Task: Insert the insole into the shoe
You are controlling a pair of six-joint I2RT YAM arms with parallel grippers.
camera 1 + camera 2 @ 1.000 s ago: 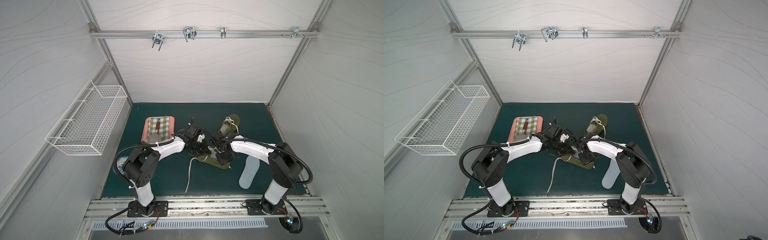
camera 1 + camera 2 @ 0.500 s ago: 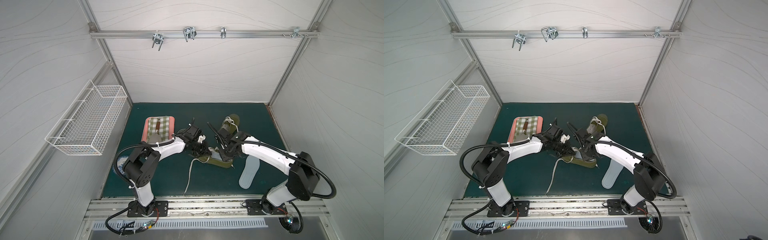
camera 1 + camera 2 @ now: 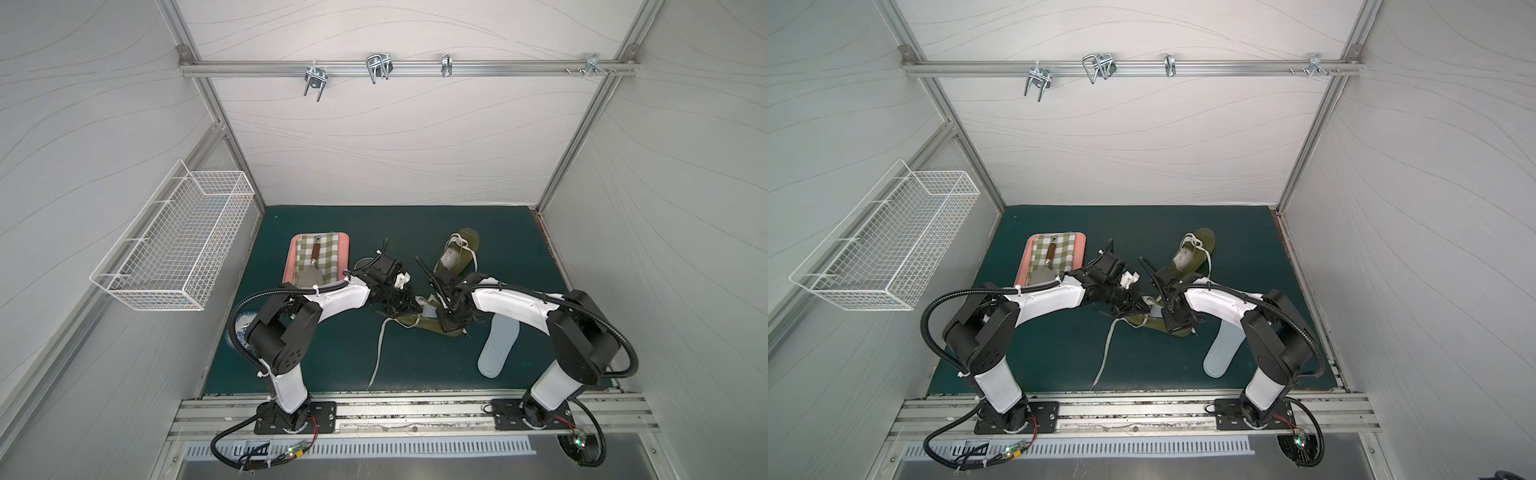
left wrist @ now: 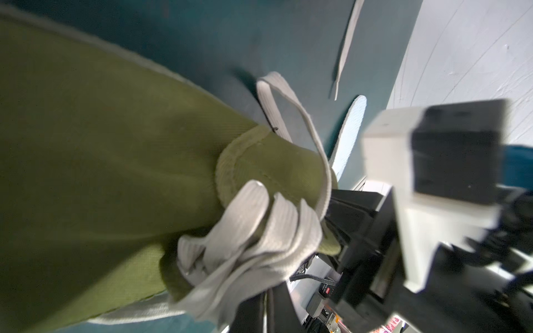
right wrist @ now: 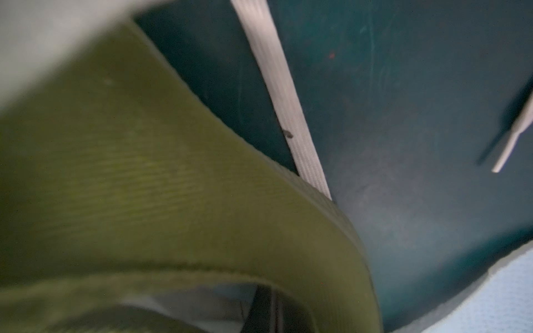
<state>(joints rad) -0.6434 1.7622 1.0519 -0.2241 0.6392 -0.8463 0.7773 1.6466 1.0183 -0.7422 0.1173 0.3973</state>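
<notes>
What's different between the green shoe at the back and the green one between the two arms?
The far shoe sits alone, untouched; the near shoe is gripped by the left gripper while the right gripper reaches inside it. The far shoe's laces bunch on top; the near shoe's loose lace trails across the mat. Both are olive green with white laces.
</notes>
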